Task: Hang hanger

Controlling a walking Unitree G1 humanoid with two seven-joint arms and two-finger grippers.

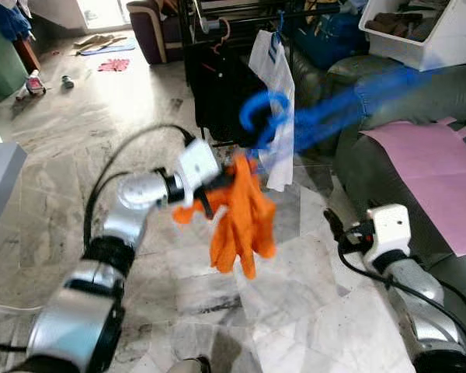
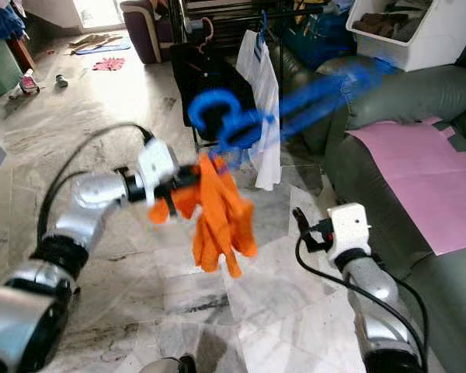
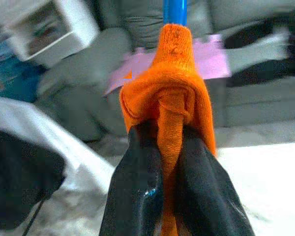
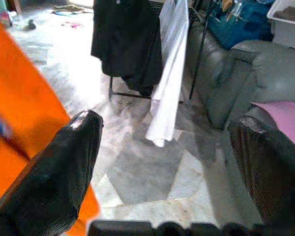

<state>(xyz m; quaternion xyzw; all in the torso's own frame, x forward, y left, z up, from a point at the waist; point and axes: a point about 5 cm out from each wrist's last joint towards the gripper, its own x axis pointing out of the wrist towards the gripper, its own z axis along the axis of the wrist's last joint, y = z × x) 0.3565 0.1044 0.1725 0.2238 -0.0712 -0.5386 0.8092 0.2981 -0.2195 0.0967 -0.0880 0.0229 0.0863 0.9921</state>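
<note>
A blue hanger [image 1: 311,116] is held in the air and looks motion-blurred; its hook [image 1: 260,109] points toward the clothes rack [image 1: 217,23]. An orange garment [image 1: 241,214] hangs from it. My left gripper [image 1: 210,194] is shut on the bunched orange cloth [image 3: 174,88] just under the blue bar [image 3: 174,11]. My right gripper [image 1: 334,225] is low on the right, apart from the hanger. In the right wrist view its fingers [image 4: 73,147] stand wide open with nothing between them.
The rack holds a black garment [image 1: 217,85] and a white one [image 1: 276,78]. On the right a grey sofa [image 1: 404,101] carries a pink sheet [image 1: 435,171] and a white bin [image 1: 443,31]. Marble floor [image 1: 101,116] stretches left, with small items lying far off.
</note>
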